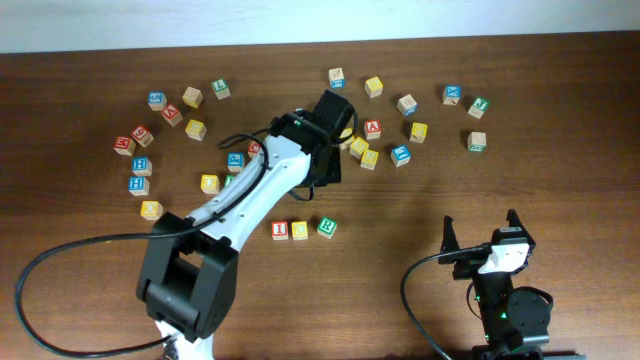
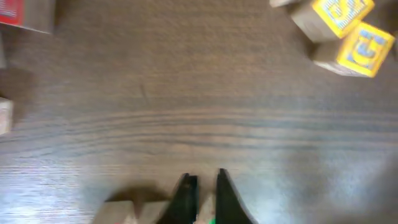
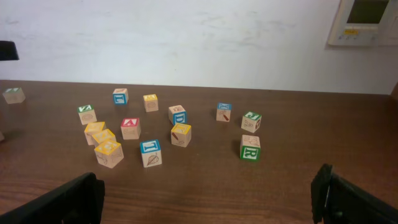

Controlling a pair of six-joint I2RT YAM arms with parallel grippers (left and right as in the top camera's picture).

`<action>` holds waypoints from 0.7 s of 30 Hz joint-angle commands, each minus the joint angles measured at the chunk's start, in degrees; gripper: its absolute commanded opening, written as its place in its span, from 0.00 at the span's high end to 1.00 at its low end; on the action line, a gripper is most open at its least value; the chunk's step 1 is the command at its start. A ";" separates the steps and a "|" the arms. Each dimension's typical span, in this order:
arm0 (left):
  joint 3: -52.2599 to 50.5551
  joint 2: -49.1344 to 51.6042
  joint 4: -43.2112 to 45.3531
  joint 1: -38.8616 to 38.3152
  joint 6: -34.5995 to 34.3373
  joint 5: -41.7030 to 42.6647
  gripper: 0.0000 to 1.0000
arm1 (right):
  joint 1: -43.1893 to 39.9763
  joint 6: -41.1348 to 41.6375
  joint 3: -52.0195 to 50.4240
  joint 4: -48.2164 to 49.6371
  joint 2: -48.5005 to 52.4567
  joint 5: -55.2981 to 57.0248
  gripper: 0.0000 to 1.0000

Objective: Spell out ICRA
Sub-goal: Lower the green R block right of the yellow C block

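A row of three cubes lies at the table's front middle: red I (image 1: 280,230), yellow C (image 1: 299,230), green R (image 1: 326,227). The red A cube (image 1: 372,128) (image 3: 130,127) sits apart among loose cubes further back. My left gripper (image 1: 335,142) (image 2: 203,186) hangs over the table just left of the A cube. Its fingers are shut with only a thin gap between them and no cube in it. A pale cube (image 2: 134,211), its letter unreadable, lies just left of them. My right gripper (image 1: 480,235) (image 3: 208,193) stands wide open at the front right, holding nothing.
Two yellow cubes (image 2: 348,31) (image 1: 363,152) lie right of the left gripper. A red-faced cube (image 2: 15,12) shows at that view's top left corner. Another green R cube (image 3: 250,148) is the nearest one ahead of the right gripper. Many loose cubes lie at the back left (image 1: 160,130) and back right (image 1: 440,110).
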 commanded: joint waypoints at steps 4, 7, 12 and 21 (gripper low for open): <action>-0.35 4.92 -0.33 -4.90 0.98 6.10 1.00 | -0.37 -0.17 -0.31 -0.31 -0.42 -0.11 0.02; -0.37 5.38 -3.45 -5.14 0.98 4.22 1.00 | -0.37 -0.17 -0.31 -0.31 -0.42 -0.11 0.02; -0.70 8.20 -5.25 -5.11 0.98 3.50 1.00 | -0.37 -0.17 -0.31 -0.31 -0.42 -0.11 0.01; -0.70 8.24 -5.46 -5.11 0.96 3.48 1.00 | -0.37 -0.17 -0.31 -0.33 -0.42 -0.11 0.02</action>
